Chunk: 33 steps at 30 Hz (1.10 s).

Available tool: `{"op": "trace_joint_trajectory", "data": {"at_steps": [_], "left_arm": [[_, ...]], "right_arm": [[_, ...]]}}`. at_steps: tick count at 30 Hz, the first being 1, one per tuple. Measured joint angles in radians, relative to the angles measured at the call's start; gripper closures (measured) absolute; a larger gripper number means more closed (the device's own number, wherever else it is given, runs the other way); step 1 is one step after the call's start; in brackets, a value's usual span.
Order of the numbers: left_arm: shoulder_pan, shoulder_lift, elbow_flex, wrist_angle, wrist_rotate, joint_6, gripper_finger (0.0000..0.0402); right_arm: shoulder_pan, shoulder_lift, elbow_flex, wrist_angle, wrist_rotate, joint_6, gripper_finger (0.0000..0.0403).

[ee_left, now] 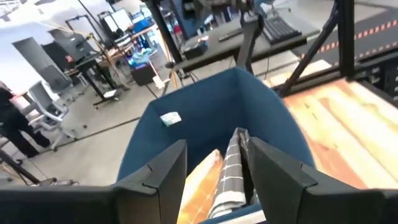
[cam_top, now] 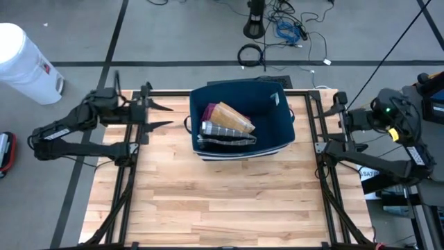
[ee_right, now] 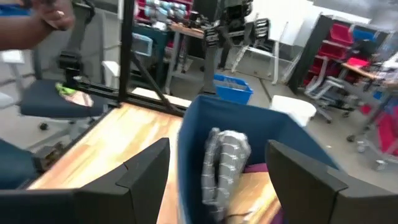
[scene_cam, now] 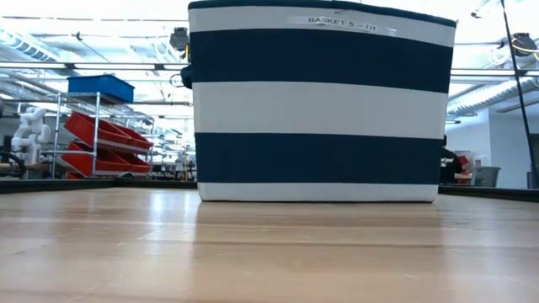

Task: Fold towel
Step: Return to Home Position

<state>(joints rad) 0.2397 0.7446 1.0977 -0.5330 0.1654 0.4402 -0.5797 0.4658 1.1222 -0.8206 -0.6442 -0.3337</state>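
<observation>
From above, the folded towels (cam_top: 227,126) are seen lying inside the blue bin (cam_top: 277,114) at the desk's (cam_top: 229,201) far middle; in the low view only the bin's striped wall is shown. The left gripper (cam_top: 165,115) is held spread and empty just beside the bin. The right gripper (ee_right: 217,149) is likewise spread wide, with nothing grasped, at the desk's right edge.

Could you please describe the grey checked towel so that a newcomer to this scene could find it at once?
On the wooden table stands one navy bin with white stripes. Folded towels lie inside it: an orange towel, a maroon towel and, beside the orange one, the grey checked towel. It alone is grey with a grid of thin white lines.
</observation>
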Motion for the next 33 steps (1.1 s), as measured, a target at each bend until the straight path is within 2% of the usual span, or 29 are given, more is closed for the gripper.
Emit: {"op": "trace_joint_trajectory", "data": {"at_steps": [4, 10, 18, 24, 28, 33], "left_arm": [[0.0, -0.052, -0.037, 0.002, -0.009, -0.032, 0.0225], [0.0, -0.185, -0.23, 0.085, -0.052, -0.097, 0.0225], [-0.001, -0.341, -0.425, 0.221, -0.014, -0.184, 0.0225], [-0.001, -0.424, -0.554, 0.275, 0.086, -0.259, 0.0225], [-0.004, -0.466, -0.644, 0.315, 0.102, -0.312, 0.0225], [-0.011, -0.496, -0.712, 0.44, 0.115, -0.352, 0.0225]], "right_arm": [[0.0, -0.098, -0.134, 0.057, -0.02, 0.056, 0.0154], [0.0, -0.229, -0.314, 0.166, -0.043, 0.131, 0.0154], [0.0, -0.373, -0.481, 0.247, -0.091, 0.214, 0.0154], [-0.001, -0.464, -0.529, 0.307, -0.152, 0.264, 0.0154], [-0.001, -0.459, -0.538, 0.32, -0.149, 0.294, 0.0154], [-0.001, -0.451, -0.607, 0.509, -0.15, 0.42, 0.0154]]}}
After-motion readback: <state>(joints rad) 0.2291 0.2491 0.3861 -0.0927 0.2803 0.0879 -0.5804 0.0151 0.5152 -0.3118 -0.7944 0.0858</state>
